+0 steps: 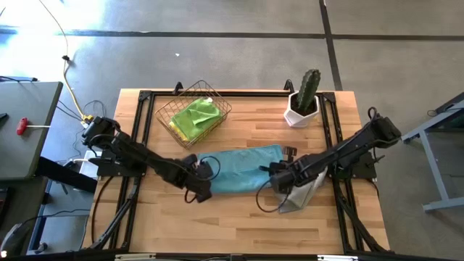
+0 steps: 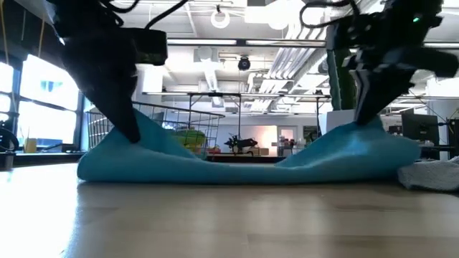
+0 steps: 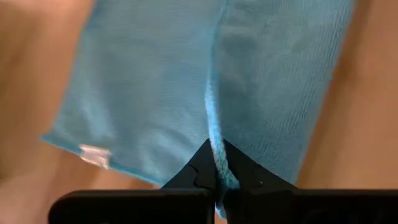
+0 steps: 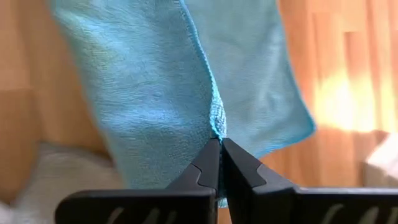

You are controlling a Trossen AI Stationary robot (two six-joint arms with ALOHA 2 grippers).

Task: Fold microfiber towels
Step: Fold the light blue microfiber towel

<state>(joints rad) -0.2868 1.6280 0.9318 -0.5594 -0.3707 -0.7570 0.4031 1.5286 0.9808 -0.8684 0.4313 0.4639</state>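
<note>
Pinching our light blue microfiber towel point(image 1: 239, 168) at table centre, left gripper point(image 1: 201, 190) clenched on its 9 o'clock end, right gripper point(image 1: 274, 171) clenched on its 3 o'clock end, our crumpled grey towel point(image 1: 303, 194) just beside at 4 o'clock, lime green towel point(image 1: 194, 116) in wire basket point(image 1: 175, 110) at 11 o'clock.

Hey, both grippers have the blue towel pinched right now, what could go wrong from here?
1. Left gripper and right gripper each pinch only a thin edge of the light blue towel; it may slip out.
2. The grey towel lies right beside the right gripper and might get dragged along.
3. The towel sags in the middle, so the fold may land uneven.
</note>
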